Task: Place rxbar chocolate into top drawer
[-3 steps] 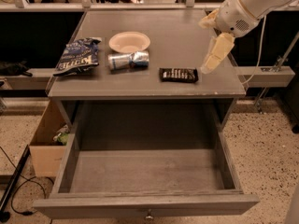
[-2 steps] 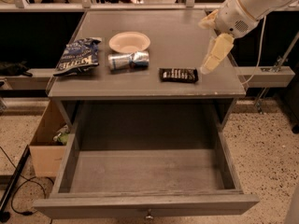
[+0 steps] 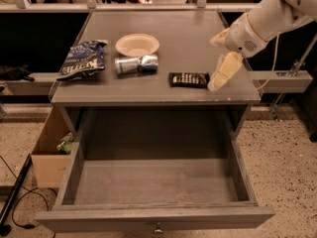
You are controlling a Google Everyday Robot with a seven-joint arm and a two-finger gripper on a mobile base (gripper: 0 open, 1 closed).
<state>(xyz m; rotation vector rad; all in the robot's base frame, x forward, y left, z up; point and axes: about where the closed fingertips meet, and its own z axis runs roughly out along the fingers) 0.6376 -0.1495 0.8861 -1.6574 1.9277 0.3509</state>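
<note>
Rxbar chocolate (image 3: 188, 79) hasn't shifted: it lies flat on the tabletop (image 3: 188, 29) near the front right, well right of the can (image 3: 136, 64). Gripper (image 3: 221, 74) has come lower and nearer since a second ago and is now just beside the bar's right end. The claw is apart. Top drawer (image 3: 153, 182) is pulled out below. I'd call this the approach, with the grasp not yet made.

On the grey table (image 3: 198, 33) a blue Kettle chip bag (image 3: 81, 59) lay at the left. A pale paper bowl (image 3: 137, 45) stood mid-table with a silver-blue can (image 3: 136, 64) on its side just before it, and the gripper (image 3: 223, 73) hung over the right front. A cardboard box (image 3: 47, 155) sat on the speckled floor (image 3: 287, 172) at the left.
</note>
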